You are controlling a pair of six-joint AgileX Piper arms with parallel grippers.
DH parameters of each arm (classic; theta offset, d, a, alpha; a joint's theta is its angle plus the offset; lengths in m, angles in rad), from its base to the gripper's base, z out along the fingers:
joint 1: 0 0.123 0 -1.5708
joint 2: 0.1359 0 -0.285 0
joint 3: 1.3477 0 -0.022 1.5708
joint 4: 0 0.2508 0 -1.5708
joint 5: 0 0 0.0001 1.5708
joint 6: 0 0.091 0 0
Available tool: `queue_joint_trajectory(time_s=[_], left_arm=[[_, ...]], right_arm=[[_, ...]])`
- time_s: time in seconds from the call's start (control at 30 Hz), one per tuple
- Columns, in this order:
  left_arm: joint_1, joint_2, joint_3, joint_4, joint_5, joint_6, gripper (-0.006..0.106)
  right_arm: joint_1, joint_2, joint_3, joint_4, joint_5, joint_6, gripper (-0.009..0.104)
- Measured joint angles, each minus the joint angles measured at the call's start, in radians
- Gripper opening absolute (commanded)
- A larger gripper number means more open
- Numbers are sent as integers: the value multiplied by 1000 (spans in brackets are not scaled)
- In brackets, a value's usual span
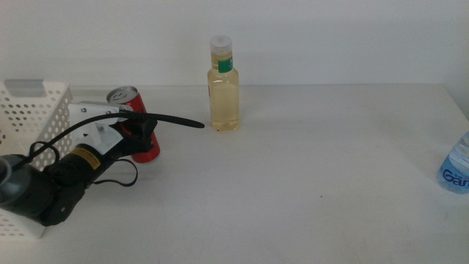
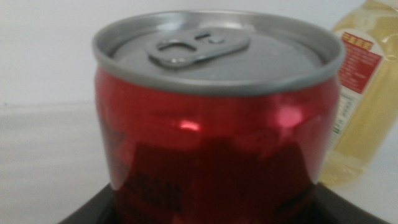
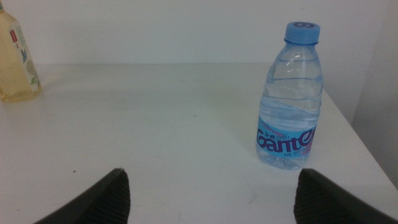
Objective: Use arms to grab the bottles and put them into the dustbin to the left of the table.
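White worktop (image 1: 308, 183): your left gripper (image 1: 143, 136) has its jaws around the red can (image 1: 135, 110) beside the basket (image 1: 33, 110), gripping high for lifting. Right gripper (image 3: 211, 199) waits, jaws wide, facing the water bottle (image 3: 292, 99).

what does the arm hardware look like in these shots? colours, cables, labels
The left arm is black tube with a grey joint, a yellow label band, a white bracket and a looping black cable. Its left gripper is black. The right gripper shows only two dark, rounded jaw tips; its arm is out of view.
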Motion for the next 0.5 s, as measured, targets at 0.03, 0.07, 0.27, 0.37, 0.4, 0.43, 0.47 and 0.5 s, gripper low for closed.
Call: queue_joint_trajectory(time_s=[0.03, 0.07, 0.27, 0.37, 0.4, 0.43, 0.47, 0.5], left_arm=[[0, -16, 10, 5, 18, -5, -2], [-1, -31, 17, 10, 39, -7, -2], [-1, -203, 30, 51, 247, -14, -2], [-1, -295, 31, 90, 322, -25, -2], [-1, -327, 31, 107, 348, -38, -2], [-1, -358, 31, 122, 374, -52, -2], [-1, -383, 33, 136, 403, -66, -2], [-1, -414, 34, 151, 432, -87, -2]], right_arm=[[0, 0, 0, 0, 0, 0, 75], [0, 0, 0, 0, 0, 0, 75], [0, 0, 0, 0, 0, 0, 75], [0, 0, 0, 0, 0, 0, 75], [0, 0, 0, 0, 0, 0, 75], [0, 0, 0, 0, 0, 0, 75], [0, 0, 0, 0, 0, 0, 75], [0, 0, 0, 0, 0, 0, 75]])
